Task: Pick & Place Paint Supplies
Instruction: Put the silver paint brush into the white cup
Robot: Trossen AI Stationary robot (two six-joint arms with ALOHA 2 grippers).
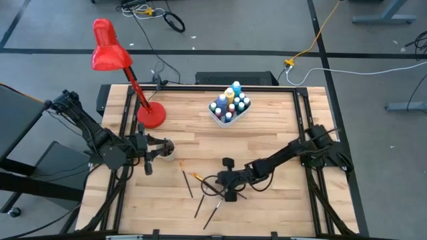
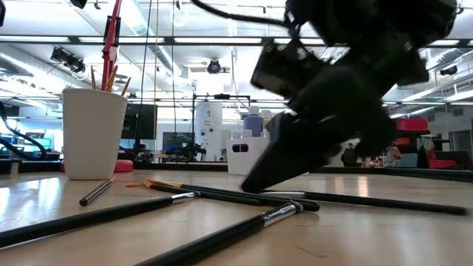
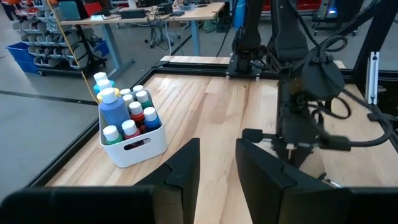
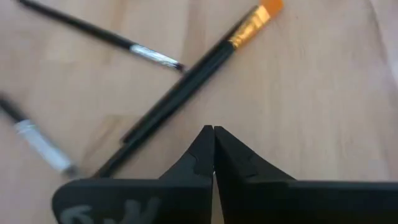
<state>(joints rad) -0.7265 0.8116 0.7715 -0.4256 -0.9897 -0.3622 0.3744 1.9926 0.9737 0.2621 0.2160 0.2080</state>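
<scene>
Several thin dark-handled paintbrushes (image 1: 200,193) lie loose on the wooden table near its front edge. One of them has orange bristles (image 4: 205,68). My right gripper (image 4: 213,130) is shut, with its tips down at the table among them (image 2: 251,185); I see nothing between the fingers. A beige cup (image 2: 94,133) stands on the table's left part with brushes (image 2: 111,77) standing in it. My left gripper (image 3: 217,168) hangs open above the cup (image 1: 168,152), holding nothing. Paint bottles (image 3: 115,109) stand in a white tray (image 1: 219,118) at the far side. My right gripper comes slanting down from the table's right side, its shut fingertips (image 4: 205,140) just beside the orange-bristled brush's dark handle (image 4: 168,109). Whether the tips touch that handle or the table, I cannot tell.
A red desk lamp (image 1: 110,57) stands with its round base (image 1: 151,115) on the far left part of the table, its head hanging beyond the far edge. Bare wood lies between the tray and the loose brushes.
</scene>
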